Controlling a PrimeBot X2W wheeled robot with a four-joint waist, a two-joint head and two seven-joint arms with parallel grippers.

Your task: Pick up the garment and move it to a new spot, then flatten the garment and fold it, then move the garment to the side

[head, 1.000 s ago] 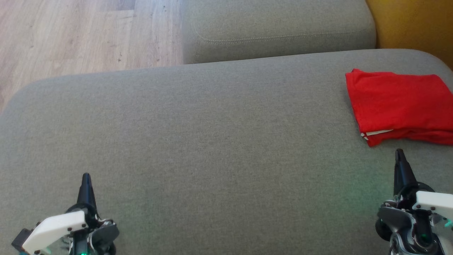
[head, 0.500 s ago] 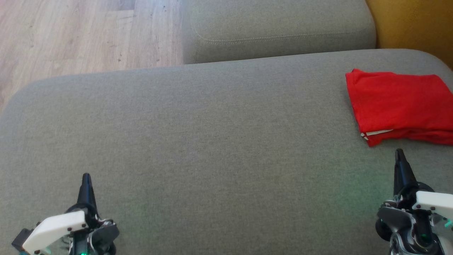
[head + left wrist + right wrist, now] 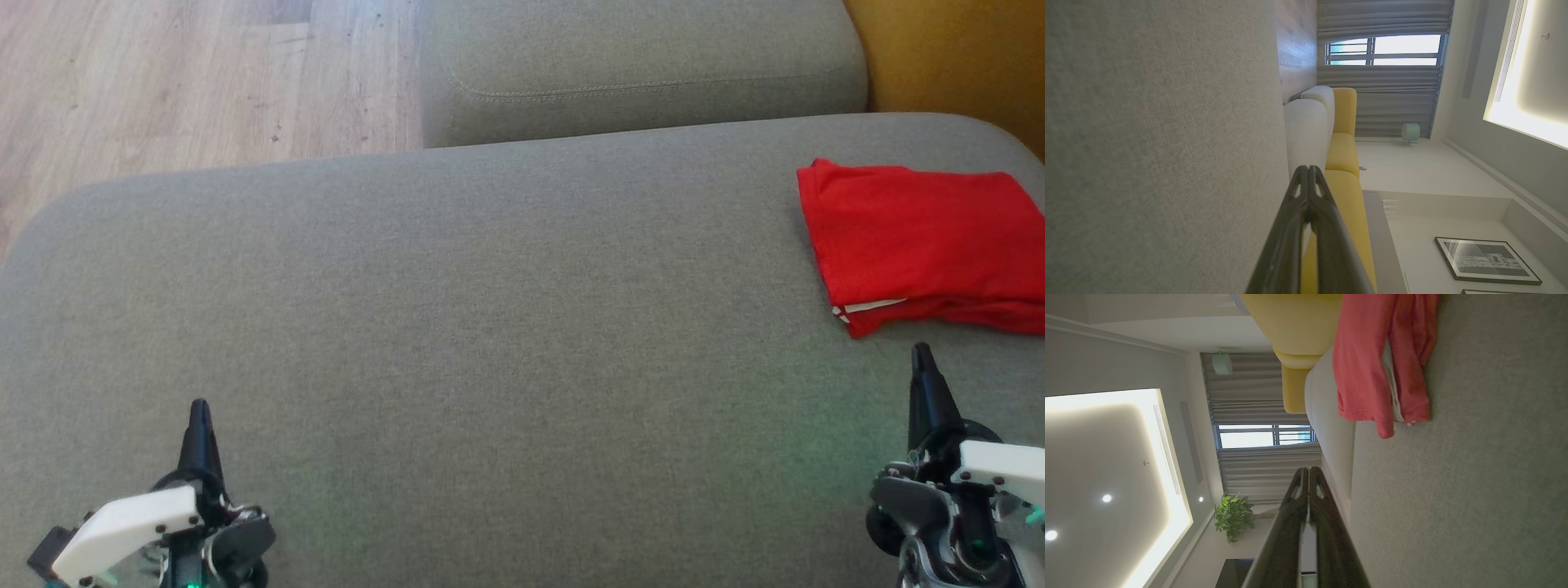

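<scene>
A red garment [image 3: 922, 241] lies folded at the far right of the grey sofa cushion [image 3: 490, 327], a white label edge showing at its near corner. In the right wrist view the same garment [image 3: 1376, 363] lies ahead of the fingers, layers stacked. My right gripper [image 3: 922, 353] is shut and empty, a short way in front of the garment's near edge and apart from it; its tips meet in the right wrist view [image 3: 1309, 470]. At the lower left my left gripper [image 3: 198, 406] is shut with nothing in it, fingers pressed together in the left wrist view [image 3: 1307, 168].
A second grey cushion [image 3: 645, 65] sits behind the main one. A wooden floor [image 3: 188, 82] lies beyond the sofa at upper left. A yellow seat [image 3: 955, 57] stands at the upper right.
</scene>
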